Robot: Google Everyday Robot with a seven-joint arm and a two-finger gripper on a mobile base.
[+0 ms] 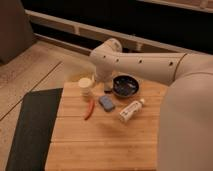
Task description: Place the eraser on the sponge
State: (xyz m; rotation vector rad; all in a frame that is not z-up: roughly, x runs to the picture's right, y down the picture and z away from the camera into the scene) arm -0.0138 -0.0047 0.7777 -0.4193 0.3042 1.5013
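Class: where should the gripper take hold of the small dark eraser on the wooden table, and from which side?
Probably pinch the eraser across its side faces from straight above: it lies low and flat, with the bowl close beside it and the sponge just in front. The gripper hangs right over it.

On the table (100, 145) the sponge (106, 103) lies centrally, chili (90, 109) just left, bottle (131, 110) right. Behind stand a cup (86, 86), left, and a bowl (125, 85), right, the gripper (106, 87) between them. A mat (30, 125) lies left of the table.
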